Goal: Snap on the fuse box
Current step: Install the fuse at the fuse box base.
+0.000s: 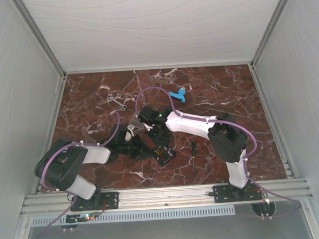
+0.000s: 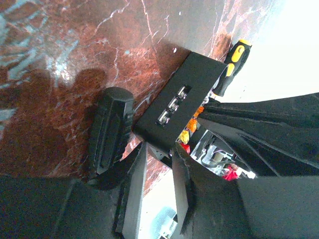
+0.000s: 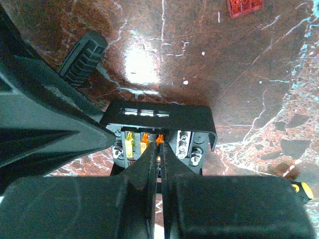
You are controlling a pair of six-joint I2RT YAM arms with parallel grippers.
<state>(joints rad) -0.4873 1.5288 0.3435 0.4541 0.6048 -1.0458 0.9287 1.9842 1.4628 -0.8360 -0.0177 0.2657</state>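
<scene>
In the middle of the bench (image 1: 93,96), the box (image 3: 164,119), fuses (image 3: 144,142) showing; left jaws parted astride its near corner, cannot tell whether clamping, right jaws pinched almost shut with tips in among the fuses. Crowding it: a ribbed black handle (image 2: 110,129) just beside the left jaws and a yellow-and-black screwdriver (image 2: 232,64) just past the box. Farther off, a small red piece (image 3: 244,6), a blue piece (image 1: 178,95) and a grey metal tool (image 1: 118,103).
</scene>
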